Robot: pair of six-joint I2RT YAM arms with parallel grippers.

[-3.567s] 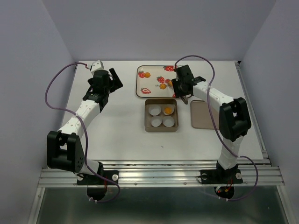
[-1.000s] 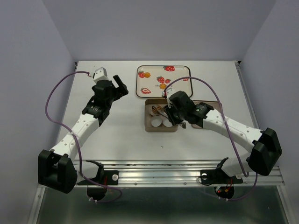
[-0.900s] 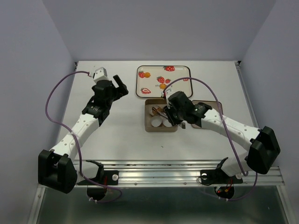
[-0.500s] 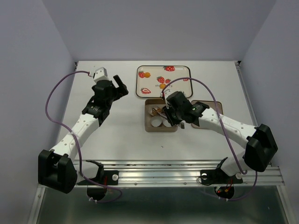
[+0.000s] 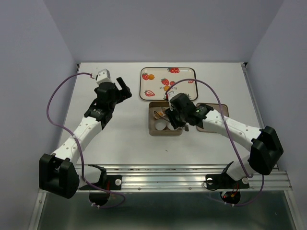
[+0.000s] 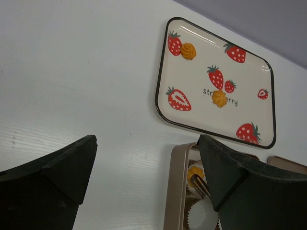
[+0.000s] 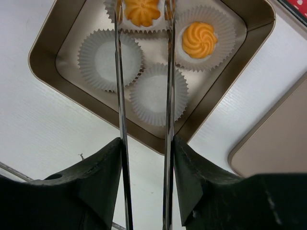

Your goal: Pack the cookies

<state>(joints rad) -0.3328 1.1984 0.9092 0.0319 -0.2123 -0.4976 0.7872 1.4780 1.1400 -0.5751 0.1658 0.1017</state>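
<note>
One orange cookie [image 7: 141,12] is sitting between the right fingers [image 7: 118,72]. They have let go of it in a white paper cup [image 7: 144,30] in the gold tin [image 7: 48,50]. A second cookie [image 7: 199,39] is lying in the cup next to it. Two empty cups [image 7: 110,60] are waiting. Two more cookies [image 6: 188,50] are lying on the strawberry tray [image 6: 194,115]. The left fingers [image 6: 48,182] are standing wide apart over the worktop [image 6: 72,72], holding nothing. I think the robot has just put this cookie into its cup. Next, the right fingers need to lift away gently, then go and get another cookie from the tray.
</note>
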